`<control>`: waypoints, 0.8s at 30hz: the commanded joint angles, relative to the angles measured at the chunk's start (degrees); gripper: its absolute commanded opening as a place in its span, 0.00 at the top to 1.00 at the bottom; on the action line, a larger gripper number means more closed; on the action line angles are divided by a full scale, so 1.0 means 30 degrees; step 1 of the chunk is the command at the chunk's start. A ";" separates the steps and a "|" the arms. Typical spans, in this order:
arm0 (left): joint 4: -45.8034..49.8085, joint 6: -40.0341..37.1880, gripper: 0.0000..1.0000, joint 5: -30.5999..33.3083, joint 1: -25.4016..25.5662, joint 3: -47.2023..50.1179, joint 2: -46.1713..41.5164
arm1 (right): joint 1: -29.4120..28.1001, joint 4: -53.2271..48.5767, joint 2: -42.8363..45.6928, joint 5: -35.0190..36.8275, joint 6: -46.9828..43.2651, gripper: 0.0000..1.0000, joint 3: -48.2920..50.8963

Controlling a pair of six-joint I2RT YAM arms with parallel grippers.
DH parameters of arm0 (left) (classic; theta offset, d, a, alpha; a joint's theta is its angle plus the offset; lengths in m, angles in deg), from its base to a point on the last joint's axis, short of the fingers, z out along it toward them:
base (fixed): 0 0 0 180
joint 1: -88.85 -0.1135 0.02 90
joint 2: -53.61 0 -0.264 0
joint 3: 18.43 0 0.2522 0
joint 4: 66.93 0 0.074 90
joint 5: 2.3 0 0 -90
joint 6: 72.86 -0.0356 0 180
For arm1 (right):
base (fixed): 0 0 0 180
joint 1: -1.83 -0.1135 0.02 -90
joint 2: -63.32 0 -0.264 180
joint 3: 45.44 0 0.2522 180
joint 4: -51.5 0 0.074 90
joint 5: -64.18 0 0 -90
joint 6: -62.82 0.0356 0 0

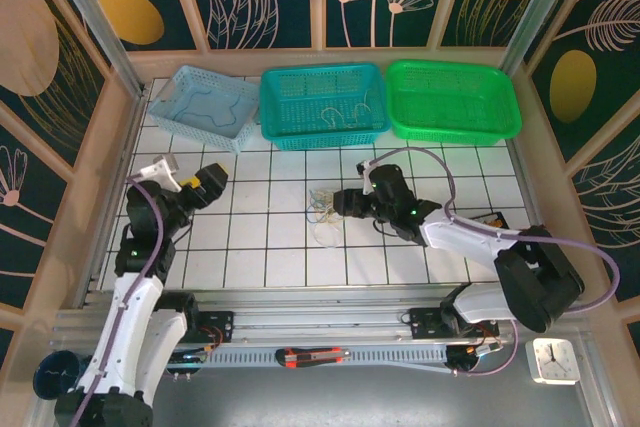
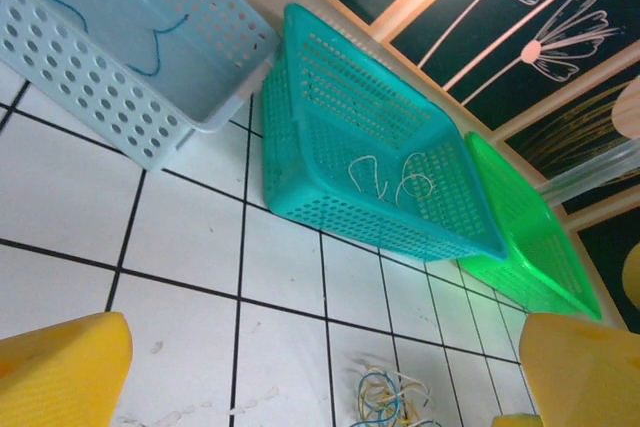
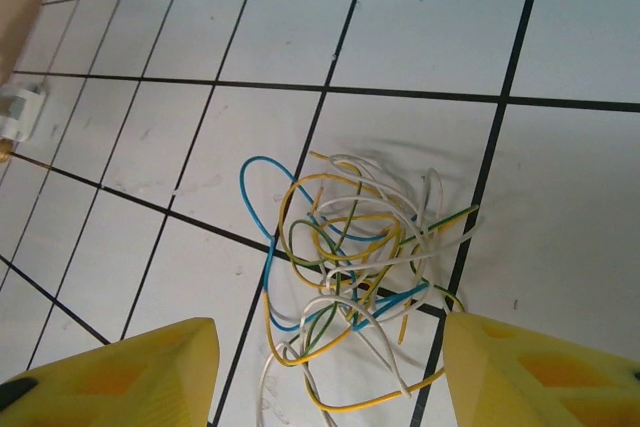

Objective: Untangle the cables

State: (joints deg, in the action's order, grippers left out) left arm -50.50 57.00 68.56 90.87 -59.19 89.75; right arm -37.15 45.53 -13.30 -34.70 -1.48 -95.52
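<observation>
The cables (image 3: 350, 277) lie in a loose tangle of blue, yellow and whitish wire (a green strand too) near the middle of the tiled worktop (image 1: 260, 247). The right gripper (image 3: 325, 347) hangs just beside them, jaws spread wide. The left gripper (image 2: 320, 367), toward the left edge, is likewise spread.

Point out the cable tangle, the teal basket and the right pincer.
cable tangle (image 3: 350, 267), right wrist view, knot's middle.
teal basket (image 1: 325, 137), top view, near rim.
right pincer (image 3: 325, 352), right wrist view, between its fingertips.
</observation>
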 commanded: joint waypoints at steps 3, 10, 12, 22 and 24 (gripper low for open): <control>-0.3295 0.1241 0.01 0.0373 0.1150 0.2078 -0.1172 | -0.0098 -0.2120 -0.1011 0.0588 -0.0577 0.41 -0.2880; -0.5162 0.1750 0.01 0.0995 0.2183 0.3759 -0.0105 | -0.0558 -0.4518 -0.4266 0.0531 -0.1223 0.43 -0.6851; -0.6079 0.2000 0.01 0.1145 0.2432 0.4242 0.0510 | -0.0832 -0.4860 -0.5374 0.0581 -0.1330 0.44 -0.7787; -0.9250 0.2674 0.01 0.2530 0.4461 0.5453 0.3420 | -0.1596 -0.5642 -0.8164 0.1394 -0.1565 0.53 -0.9792; -0.9504 0.2624 0.01 0.2973 0.5191 0.5460 0.3976 | -0.1596 -0.5611 -0.7351 0.1588 -0.1333 0.53 -0.9141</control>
State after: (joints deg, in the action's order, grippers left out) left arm -73.18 63.99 75.25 104.40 -43.39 100.33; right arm -41.68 29.95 -38.17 -31.97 -5.68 -123.58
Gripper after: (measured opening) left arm 0.989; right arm 0.467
